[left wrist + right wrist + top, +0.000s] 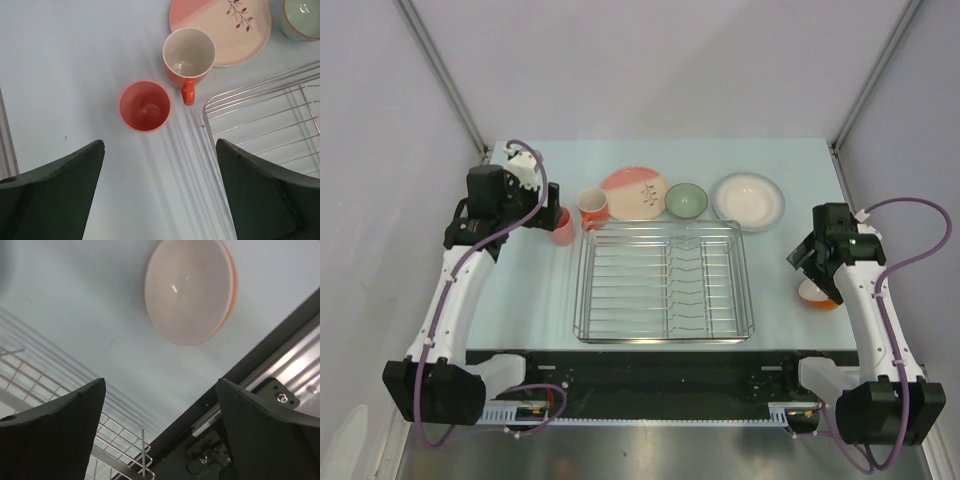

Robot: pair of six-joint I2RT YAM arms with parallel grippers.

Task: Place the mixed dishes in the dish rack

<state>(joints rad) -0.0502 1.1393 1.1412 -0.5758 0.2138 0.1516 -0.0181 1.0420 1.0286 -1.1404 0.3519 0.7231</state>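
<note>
left fingers (pixel 55 195) spread, pink tumbler (pixel 145 106) beyond their tips; right fingers (pixel 50 435) spread, orange bowl (pixel 190 290) beyond theirs.

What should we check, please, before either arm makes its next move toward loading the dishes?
1. The left hand is open and empty: ok, jaws wide apart.
2. The right hand is open and empty: ok.
3. The pink tumbler stands upright ahead of the left hand: ok.
4. There is room for a finger between the pink tumbler and the orange mug: cannot tell, they stand very close.
5. The orange bowl sits mouth up ahead of the right hand: ok.
6. The dish rack is free to take dishes: ok, nothing in it.
</note>
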